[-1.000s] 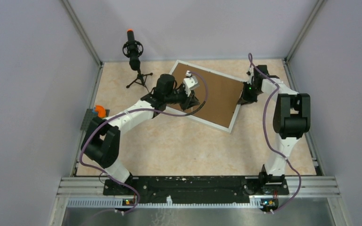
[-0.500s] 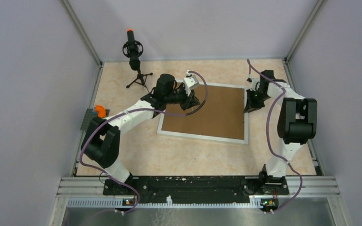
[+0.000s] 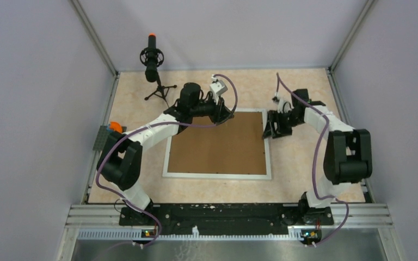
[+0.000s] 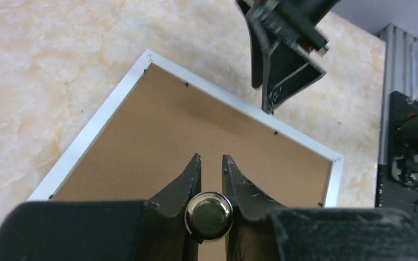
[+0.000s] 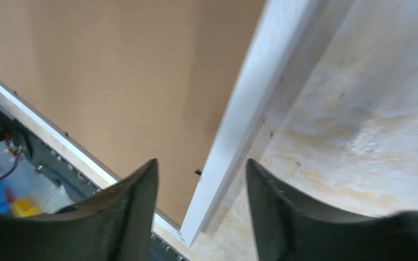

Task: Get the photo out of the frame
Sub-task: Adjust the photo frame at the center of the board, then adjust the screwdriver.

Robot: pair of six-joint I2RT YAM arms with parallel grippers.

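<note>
Face down on the marbled beige tabletop (image 3: 305, 168): the frame (image 3: 216, 174), white border squared to the near edge, brown backing board (image 3: 217, 144) uppermost. Photo not visible in any view, hidden under the board if present.

At the frame's far edge, near its middle: the left gripper (image 3: 224, 115), fingers (image 4: 191, 173) nearly closed with only a narrow slit between the tips, poised above the backing board in the left wrist view and gripping nothing visible. No contact with the board.

At the frame's right side near the far corner: the right gripper (image 3: 268, 129), fingers (image 5: 133, 201) spread wide, 1 over the brown board and 1 over the bare tabletop, with the white border strip (image 5: 239, 125) running between them. No grip on the border seen; whether the tips touch it cannot be told.

Around the board's rim, small dark retaining tabs (image 4: 275, 132) spaced along the inner edge.

Beyond the frame, in the far-left corner: a black microphone (image 3: 151, 58) with an orange tip on a small tripod, well apart from the frame. At the left edge of the tabletop: a small orange object (image 3: 114, 127) on a grey block, partly hidden behind the left arm. Purple cables (image 3: 318, 147) looping along both arms, clear of the frame.
</note>
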